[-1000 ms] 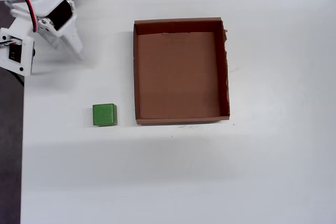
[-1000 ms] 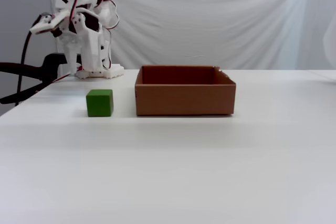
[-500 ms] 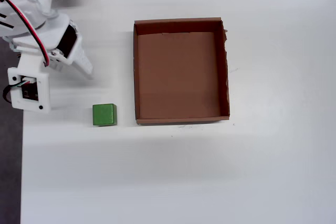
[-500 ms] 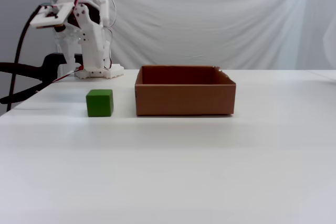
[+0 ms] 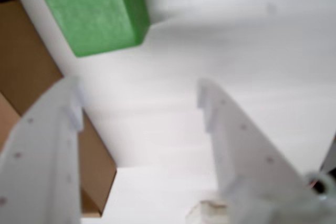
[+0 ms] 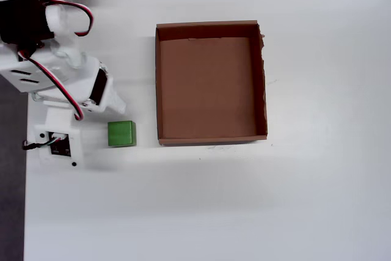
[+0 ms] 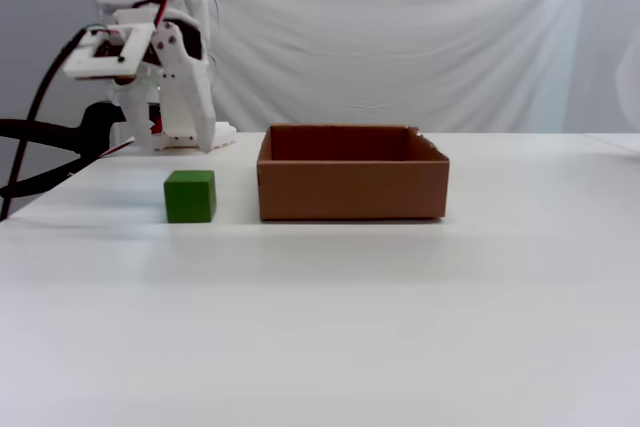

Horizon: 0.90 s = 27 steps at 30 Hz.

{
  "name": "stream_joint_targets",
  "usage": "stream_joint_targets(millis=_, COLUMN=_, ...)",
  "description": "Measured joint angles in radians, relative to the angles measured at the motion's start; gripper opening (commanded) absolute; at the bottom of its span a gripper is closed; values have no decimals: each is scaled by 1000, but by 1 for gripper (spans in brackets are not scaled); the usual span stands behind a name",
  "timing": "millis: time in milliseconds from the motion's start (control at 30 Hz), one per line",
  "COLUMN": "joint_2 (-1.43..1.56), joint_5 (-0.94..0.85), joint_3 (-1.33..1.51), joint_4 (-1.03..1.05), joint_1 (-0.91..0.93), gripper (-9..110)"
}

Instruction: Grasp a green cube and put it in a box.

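Observation:
The green cube (image 6: 121, 133) rests on the white table just left of the box's near-left corner; it shows in the fixed view as well (image 7: 189, 196), and at the top left of the wrist view (image 5: 92, 11). The brown cardboard box (image 6: 208, 90) stands with nothing inside it (image 7: 350, 187), and its wall fills the left edge of the wrist view (image 5: 26, 77). My gripper (image 5: 139, 90) is open, with only bare table between its white fingers (image 5: 241, 140). It hangs above the table, just short of the cube on the base side (image 6: 116, 103) (image 7: 195, 117).
The arm's white base (image 7: 185, 137) stands at the table's far left corner. A black clamp and cable (image 7: 50, 142) hang off the left side, where the table edge (image 6: 25, 212) runs. A white curtain closes the back.
The arm has swung from beside its base out toward the green cube, bringing the gripper to just short of it. Cube and box have not moved.

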Motion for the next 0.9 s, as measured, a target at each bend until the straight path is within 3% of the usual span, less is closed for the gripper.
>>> stream_joint_targets(millis=900, joint_2=-196, joint_5=-34, joint_3=-141, joint_4=-25, joint_1=-64, gripper=27)
